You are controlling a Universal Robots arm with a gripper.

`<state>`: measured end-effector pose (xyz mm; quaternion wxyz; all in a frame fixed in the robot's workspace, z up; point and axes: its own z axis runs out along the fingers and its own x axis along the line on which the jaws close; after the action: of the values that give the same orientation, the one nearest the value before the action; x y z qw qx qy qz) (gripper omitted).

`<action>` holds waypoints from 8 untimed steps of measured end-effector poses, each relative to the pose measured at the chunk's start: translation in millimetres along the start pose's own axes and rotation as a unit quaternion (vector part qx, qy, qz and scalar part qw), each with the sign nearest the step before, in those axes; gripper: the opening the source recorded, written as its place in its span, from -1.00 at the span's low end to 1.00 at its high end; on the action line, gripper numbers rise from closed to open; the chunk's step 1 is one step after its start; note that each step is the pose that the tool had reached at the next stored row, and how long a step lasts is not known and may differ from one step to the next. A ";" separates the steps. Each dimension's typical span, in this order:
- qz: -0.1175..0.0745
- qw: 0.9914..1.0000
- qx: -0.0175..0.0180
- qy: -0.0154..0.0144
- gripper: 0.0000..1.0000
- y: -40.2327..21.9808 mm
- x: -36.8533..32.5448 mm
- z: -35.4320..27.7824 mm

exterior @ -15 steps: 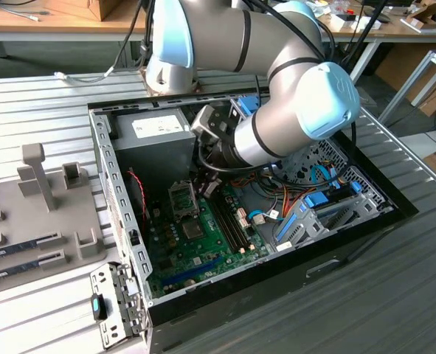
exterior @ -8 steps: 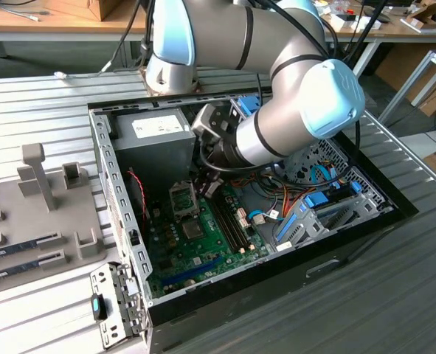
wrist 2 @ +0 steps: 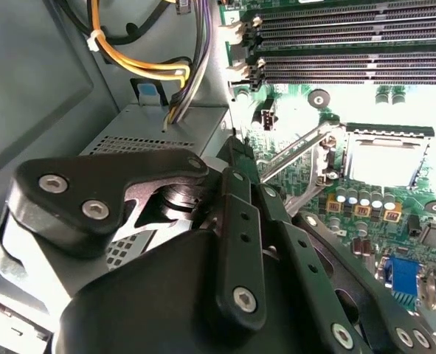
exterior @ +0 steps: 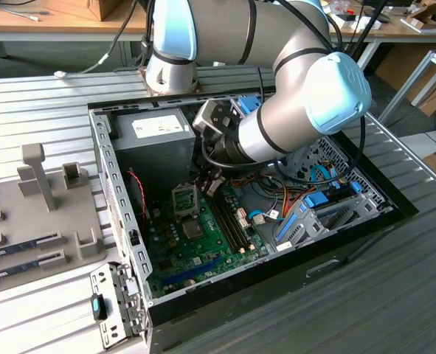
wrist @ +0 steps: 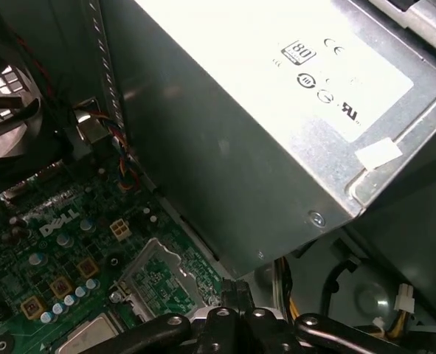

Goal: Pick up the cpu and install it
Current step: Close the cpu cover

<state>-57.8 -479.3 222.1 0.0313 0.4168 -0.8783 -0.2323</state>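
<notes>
Installation at the socket looks like the step in hand. In the exterior view the gripper hangs low inside the open computer case, with the power supply at its ten o'clock and the socket at its seven o'clock. In both wrist views the jaws appear clenched, fingers lying together, with nothing visible between them.

A pale grey square rests in the socket in the second wrist view, and I take it for the cpu, though I cannot rule out bare contacts. The hinged frame lies flipped open beside it and the lever stands raised, so the chip is not locked in.

Any further work here calls for small, level moves, since the power supply wall and cable bundle crowd the gripper.

The case holds the motherboard, the power supply and cables; its memory slots look empty. At nine o'clock of the case, a grey tray on the table carries long memory sticks.
</notes>
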 end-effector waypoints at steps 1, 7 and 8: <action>0.000 1.000 0.000 0.000 -0.79 0.3 -0.1 -0.5; 0.000 1.000 -0.001 -0.001 -0.79 1.6 -0.6 -3.3; 0.000 1.000 -0.001 -0.001 -0.79 1.8 -0.6 -3.6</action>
<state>-57.8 -479.3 226.1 0.0308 0.4169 -0.8779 -0.2333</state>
